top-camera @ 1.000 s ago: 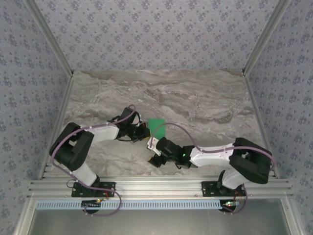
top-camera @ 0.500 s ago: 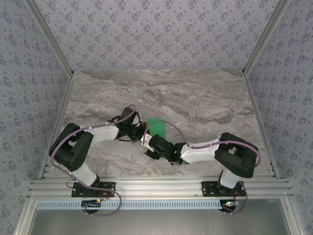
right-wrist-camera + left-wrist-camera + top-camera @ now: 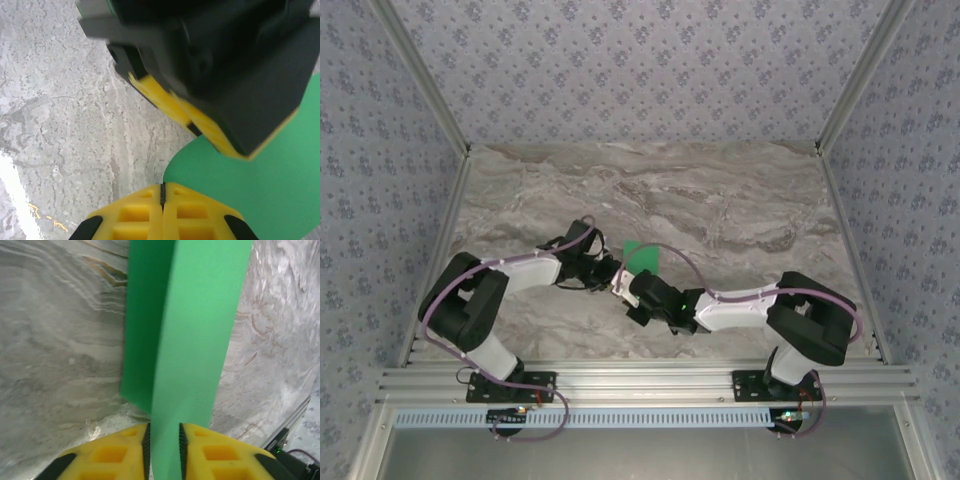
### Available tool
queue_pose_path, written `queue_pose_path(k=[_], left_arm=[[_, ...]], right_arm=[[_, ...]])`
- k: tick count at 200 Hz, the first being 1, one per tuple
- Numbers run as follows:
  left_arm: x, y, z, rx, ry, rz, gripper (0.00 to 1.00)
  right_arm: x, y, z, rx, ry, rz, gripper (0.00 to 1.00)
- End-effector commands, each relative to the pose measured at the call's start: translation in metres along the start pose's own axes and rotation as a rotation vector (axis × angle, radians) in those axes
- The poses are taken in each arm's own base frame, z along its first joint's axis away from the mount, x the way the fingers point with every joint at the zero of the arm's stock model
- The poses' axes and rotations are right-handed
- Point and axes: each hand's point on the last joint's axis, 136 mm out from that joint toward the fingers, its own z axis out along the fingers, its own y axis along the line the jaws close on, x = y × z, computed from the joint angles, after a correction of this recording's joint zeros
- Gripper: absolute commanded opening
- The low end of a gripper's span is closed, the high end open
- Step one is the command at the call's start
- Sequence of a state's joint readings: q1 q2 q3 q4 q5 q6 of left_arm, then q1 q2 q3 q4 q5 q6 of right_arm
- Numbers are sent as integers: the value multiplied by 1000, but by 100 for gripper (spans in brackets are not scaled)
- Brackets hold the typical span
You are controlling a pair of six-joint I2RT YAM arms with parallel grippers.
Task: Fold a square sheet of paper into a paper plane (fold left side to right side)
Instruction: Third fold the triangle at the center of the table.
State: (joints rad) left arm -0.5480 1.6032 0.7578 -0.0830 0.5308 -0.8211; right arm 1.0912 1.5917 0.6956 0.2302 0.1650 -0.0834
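Left hand (image 3: 163,434) has its yellow fingers narrowly parted, with the green sheet of paper (image 3: 200,330) running up through the gap; whether the pads pinch it or merely flank it I cannot tell. From that hand the paper stretches straight ahead, its long axis in line with the fingers. One bright, smooth panel rises away, and to its left a darker, shaded panel meets it along a straight crease and drops toward the marbled grey desk (image 3: 60,340). The sheet is thin, matte and unmarked, yet stiff enough to stand in a clean plane without sagging. Right hand (image 3: 162,189) is fully closed, its moulded yellow fingers meeting at a fine seam with nothing seen between them. The paper's curved edge lies just beyond its tips and to their right. Seen from above, both hands crowd the near left corner of the paper, almost touching each other. I judge that the raised panel must swing over toward the right, and that the closed right hand is better placed to press the crease.
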Motion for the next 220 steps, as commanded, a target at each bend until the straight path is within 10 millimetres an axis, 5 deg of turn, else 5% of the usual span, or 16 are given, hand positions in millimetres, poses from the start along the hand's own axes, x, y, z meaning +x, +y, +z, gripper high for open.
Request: queue_pose_path(k=[1, 32, 58, 136, 172, 220], left_arm=[[-9, -4, -25, 2, -45, 35, 31], [-15, -6, -49, -16, -78, 73, 37], [-25, -23, -52, 18, -82, 127, 25], [-60, -53, 22, -4, 74, 239, 10], [-62, -48, 54, -23, 129, 232, 8], [-56, -26, 69, -83, 159, 214, 6]], right_arm=[[10, 4, -5, -63, 25, 55, 0], [11, 6, -4, -116, 36, 103, 0], [9, 4, -4, -151, 33, 153, 0], [10, -1, -4, -206, 42, 243, 0], [9, -1, -5, -240, 37, 280, 0], [8, -9, -8, -334, 37, 396, 0]])
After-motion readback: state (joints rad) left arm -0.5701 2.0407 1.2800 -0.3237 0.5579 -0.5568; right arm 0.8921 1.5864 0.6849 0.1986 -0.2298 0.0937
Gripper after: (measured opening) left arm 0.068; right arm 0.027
